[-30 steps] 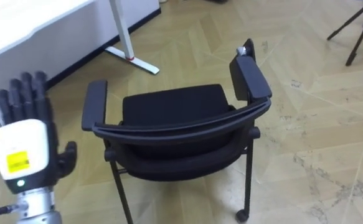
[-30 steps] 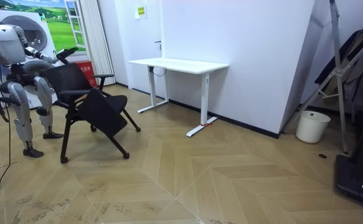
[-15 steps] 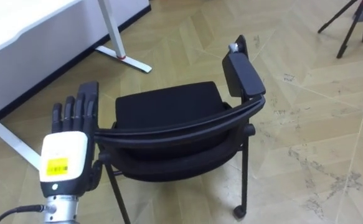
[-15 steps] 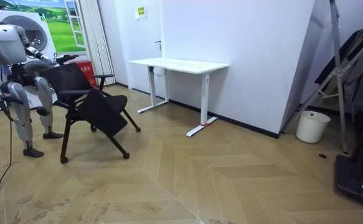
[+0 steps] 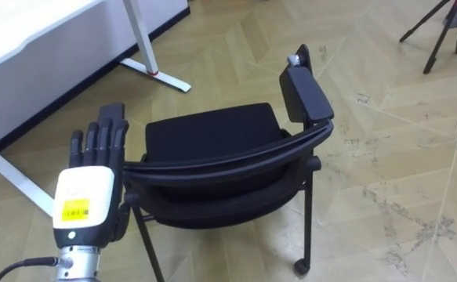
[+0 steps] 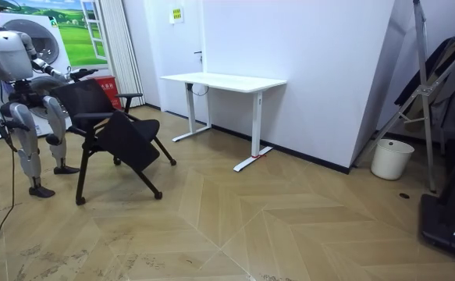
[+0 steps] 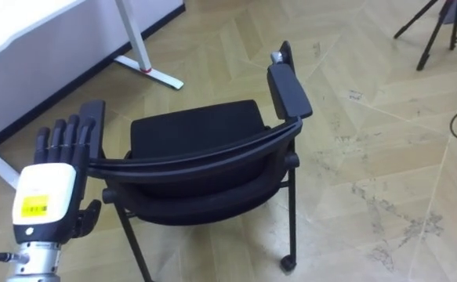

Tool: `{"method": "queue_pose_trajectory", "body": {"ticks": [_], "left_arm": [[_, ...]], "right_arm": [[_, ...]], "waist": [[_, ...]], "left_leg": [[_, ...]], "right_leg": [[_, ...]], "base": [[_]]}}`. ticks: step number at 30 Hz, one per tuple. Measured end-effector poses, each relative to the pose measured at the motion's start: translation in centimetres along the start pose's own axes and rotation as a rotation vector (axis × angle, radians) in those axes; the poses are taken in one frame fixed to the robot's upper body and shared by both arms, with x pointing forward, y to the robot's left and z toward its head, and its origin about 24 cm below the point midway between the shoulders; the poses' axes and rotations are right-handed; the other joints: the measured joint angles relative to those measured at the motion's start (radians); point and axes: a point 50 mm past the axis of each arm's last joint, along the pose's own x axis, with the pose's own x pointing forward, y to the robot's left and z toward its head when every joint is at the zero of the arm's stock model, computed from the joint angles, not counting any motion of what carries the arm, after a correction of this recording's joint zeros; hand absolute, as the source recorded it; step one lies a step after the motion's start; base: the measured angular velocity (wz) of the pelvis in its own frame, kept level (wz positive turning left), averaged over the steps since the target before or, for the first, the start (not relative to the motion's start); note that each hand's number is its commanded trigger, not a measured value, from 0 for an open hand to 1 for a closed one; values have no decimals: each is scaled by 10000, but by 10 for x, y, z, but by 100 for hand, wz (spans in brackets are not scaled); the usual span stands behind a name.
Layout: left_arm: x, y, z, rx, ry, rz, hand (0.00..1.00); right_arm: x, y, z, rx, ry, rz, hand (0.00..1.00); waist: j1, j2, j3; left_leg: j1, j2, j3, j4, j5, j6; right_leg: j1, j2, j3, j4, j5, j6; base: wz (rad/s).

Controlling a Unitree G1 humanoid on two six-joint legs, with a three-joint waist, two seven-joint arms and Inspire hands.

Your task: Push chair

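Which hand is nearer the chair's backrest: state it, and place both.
Left. The left hand, fingers straight, is up at the left end of the backrest. The right hand hangs low by the robot's side, behind the chair.

A white desk [image 6: 223,80] stands by the wall [image 6: 321,62] on a herringbone wood floor [image 6: 274,226]; a white bucket [image 6: 391,158] sits well apart.

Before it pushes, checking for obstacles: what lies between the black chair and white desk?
In the room view, bare wooden floor separates the black chair from the white desk.
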Motion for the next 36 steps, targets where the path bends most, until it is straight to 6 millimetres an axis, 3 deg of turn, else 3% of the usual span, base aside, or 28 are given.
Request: {"method": "queue_pose_trajectory", "body": {"ticks": [6,9,17,19,29,32,33,36], "left_arm": [[8,-2,-1,24,-156,-6,0],[9,-2,0,64,-346,-62,0],[3,-13,4,111,-455,-766,0],[9,-13,6,109,-543,-734,0],[20,-15,15,172,-885,-913,0],[26,-15,20,270,-1055,-919,0],[27,-16,22,282,-1092,-932,0],[24,-19,21,277,-992,-1131,0]], "right_arm": [[1,2,5,-69,-182,-9,0],[1,1,5,-61,-172,-25,0],[-1,-4,-4,50,165,-236,0],[0,-4,-4,75,169,-218,0],[0,-3,-5,106,396,-131,0],[0,-4,-6,479,464,-234,0],[0,-4,-7,527,480,-285,0],[-1,-6,-6,563,470,-332,0]], "waist": [[-77,48,84],[-103,65,68],[-592,28,41],[-795,6,45],[-1069,-72,-14],[-1081,32,-6],[-1090,112,-53],[-1130,199,-26]], "left_leg": [[-30,-3,194,-1,0,1],[-72,-2,294,-1,0,0],[-5,0,541,1,0,1],[-3,-1,543,-5,0,0],[162,7,723,-26,0,1],[156,13,757,-101,-2,3],[156,13,776,-173,-1,5],[215,13,865,-174,2,7]], "right_leg": [[-201,5,149,123,0,1],[-336,16,279,160,4,5],[-366,28,468,177,11,11],[-366,28,467,195,11,11],[-368,65,710,278,70,19],[-404,80,720,265,108,25],[-453,91,728,267,121,24],[-471,107,847,307,129,21]], "base": [[-11],[-10],[-7],[0],[-5],[0],[-5],[-11]]}}
